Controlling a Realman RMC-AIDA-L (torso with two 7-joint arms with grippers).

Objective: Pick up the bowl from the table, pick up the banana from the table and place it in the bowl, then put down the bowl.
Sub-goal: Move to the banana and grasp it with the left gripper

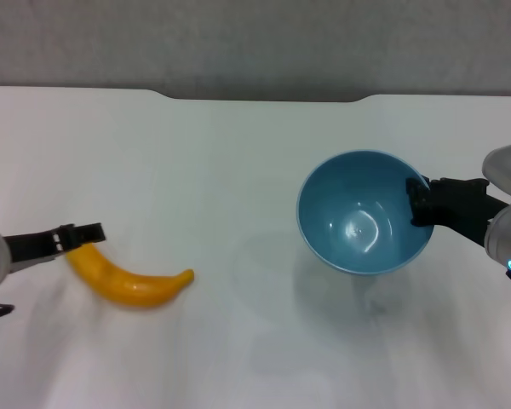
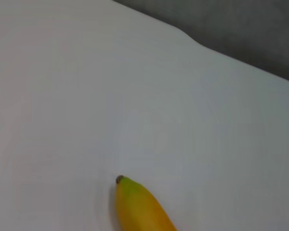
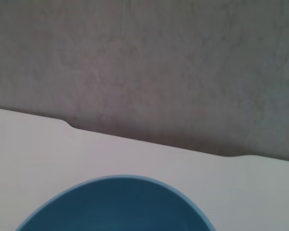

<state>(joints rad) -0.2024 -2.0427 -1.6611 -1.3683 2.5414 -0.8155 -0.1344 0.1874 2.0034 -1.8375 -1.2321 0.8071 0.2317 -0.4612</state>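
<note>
The light-blue bowl (image 1: 364, 213) is held off the white table (image 1: 238, 153), tilted, with its shadow on the table below it. My right gripper (image 1: 419, 203) is shut on the bowl's right rim. The bowl's rim also shows in the right wrist view (image 3: 120, 185). The yellow banana (image 1: 132, 281) lies at the front left, its tip pointing right. My left gripper (image 1: 78, 240) is open above the banana's left end. I cannot tell whether the banana is off the table. The left wrist view shows the banana's greenish tip (image 2: 127, 190).
The table's far edge has a shallow notch (image 1: 264, 98), with a grey floor beyond it. Bare white tabletop lies between the banana and the bowl (image 1: 247, 256).
</note>
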